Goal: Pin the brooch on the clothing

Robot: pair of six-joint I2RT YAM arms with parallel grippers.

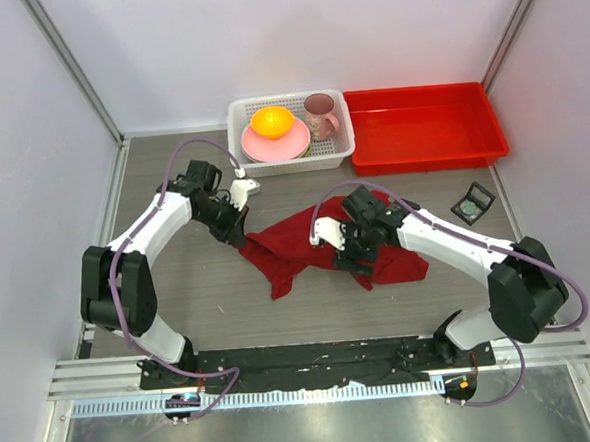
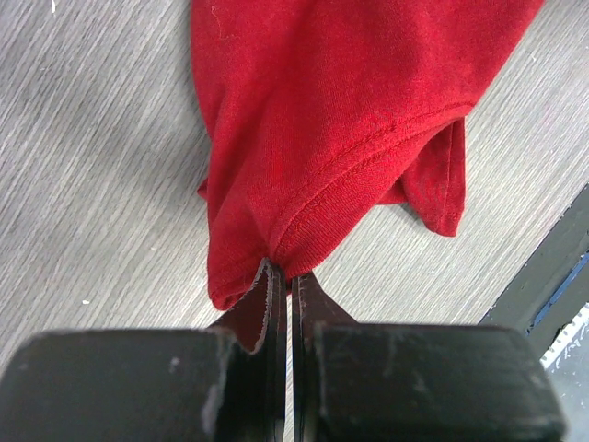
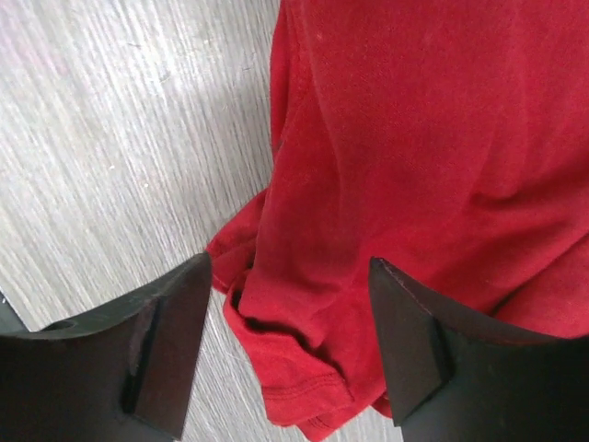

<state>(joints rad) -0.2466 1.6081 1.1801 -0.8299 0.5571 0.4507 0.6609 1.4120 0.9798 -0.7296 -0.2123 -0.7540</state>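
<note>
The clothing, a dark red T-shirt (image 1: 298,237), lies crumpled in the middle of the table. My left gripper (image 1: 239,234) is shut on a hemmed edge at its left end; in the left wrist view the fabric (image 2: 322,110) runs away from the pinched jaws (image 2: 285,274) and lies on the wood. My right gripper (image 1: 350,261) hangs open over the shirt's near right part, its fingers straddling a folded hem (image 3: 313,368) without touching it (image 3: 290,265). The brooch (image 1: 472,207), a small pale round disc in a black square holder, sits far right, away from both grippers.
A white basket (image 1: 237,119) at the back holds a pink plate with an orange bowl (image 1: 271,121) and a pink mug (image 1: 320,114). A red plastic tray (image 1: 426,151) stands to its right. White walls close in both sides, and a black rail runs along the near edge.
</note>
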